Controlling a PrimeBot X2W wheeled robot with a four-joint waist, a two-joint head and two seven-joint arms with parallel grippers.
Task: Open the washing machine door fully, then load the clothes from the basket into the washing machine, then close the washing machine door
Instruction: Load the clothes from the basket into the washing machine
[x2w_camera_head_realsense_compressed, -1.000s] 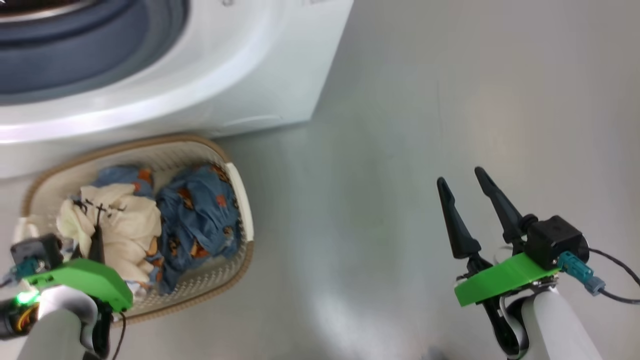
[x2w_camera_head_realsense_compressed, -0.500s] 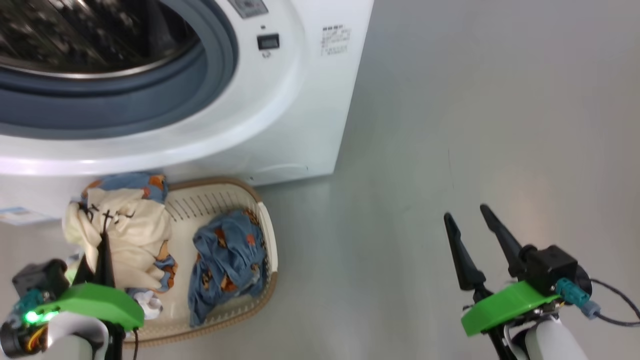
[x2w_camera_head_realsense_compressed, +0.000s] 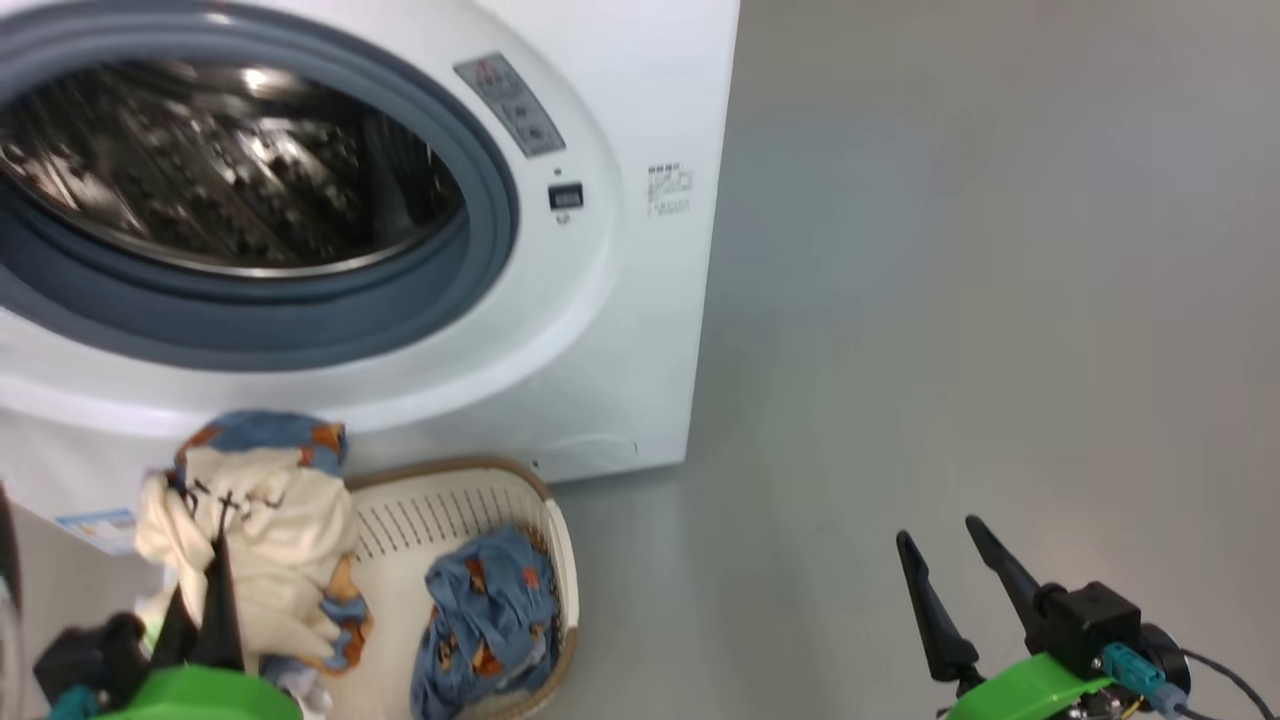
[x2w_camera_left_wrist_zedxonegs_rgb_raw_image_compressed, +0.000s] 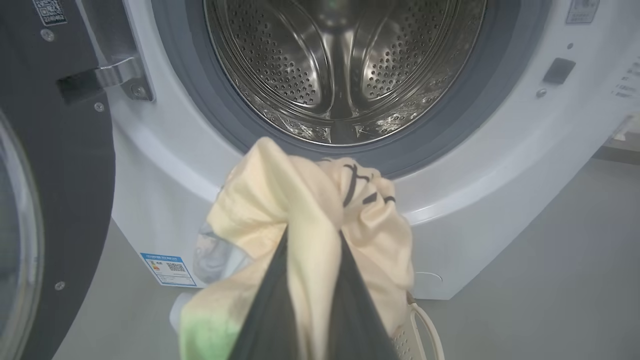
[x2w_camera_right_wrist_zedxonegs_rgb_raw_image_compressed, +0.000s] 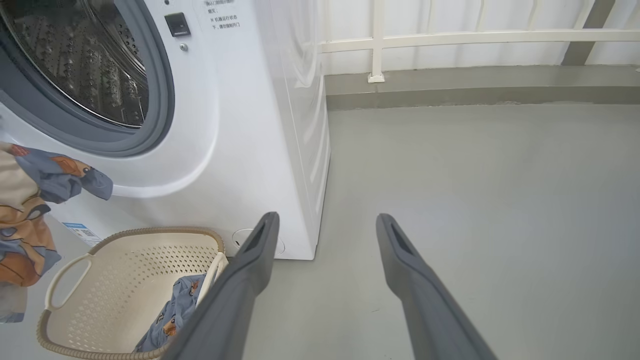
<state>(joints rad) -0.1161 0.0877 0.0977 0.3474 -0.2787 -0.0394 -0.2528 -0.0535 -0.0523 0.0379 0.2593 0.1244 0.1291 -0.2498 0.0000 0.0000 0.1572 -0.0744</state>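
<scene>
Lifted since earlier frame: clothes (x2w_camera_head_realsense_compressed: 250, 520) bundle now out of basket (x2w_camera_head_realsense_compressed: 430, 520), hanging before lower front of washing machine (x2w_camera_head_realsense_compressed: 620, 330); head camera also tilted up. Washing machine door (x2w_camera_left_wrist_zedxonegs_rgb_raw_image_compressed: 60, 175) open at left, cut by frame edge. One blue bear-print garment (x2w_camera_head_realsense_compressed: 490, 620) lying in basket. Left gripper (x2w_camera_left_wrist_zedxonegs_rgb_raw_image_compressed: 314, 232): jaws pinching cream piece (x2w_camera_left_wrist_zedxonegs_rgb_raw_image_compressed: 300, 200). Right gripper (x2w_camera_right_wrist_zedxonegs_rgb_raw_image_compressed: 327, 216): jaws spread, over floor (x2w_camera_right_wrist_zedxonegs_rgb_raw_image_compressed: 475, 175). Blue label sticker (x2w_camera_left_wrist_zedxonegs_rgb_raw_image_compressed: 167, 269): print too small to read.

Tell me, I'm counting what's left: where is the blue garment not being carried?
Head view, lower left: the blue garment lies in the basket, at its right end, before the washing machine, right of the bundle in the left gripper.
</scene>
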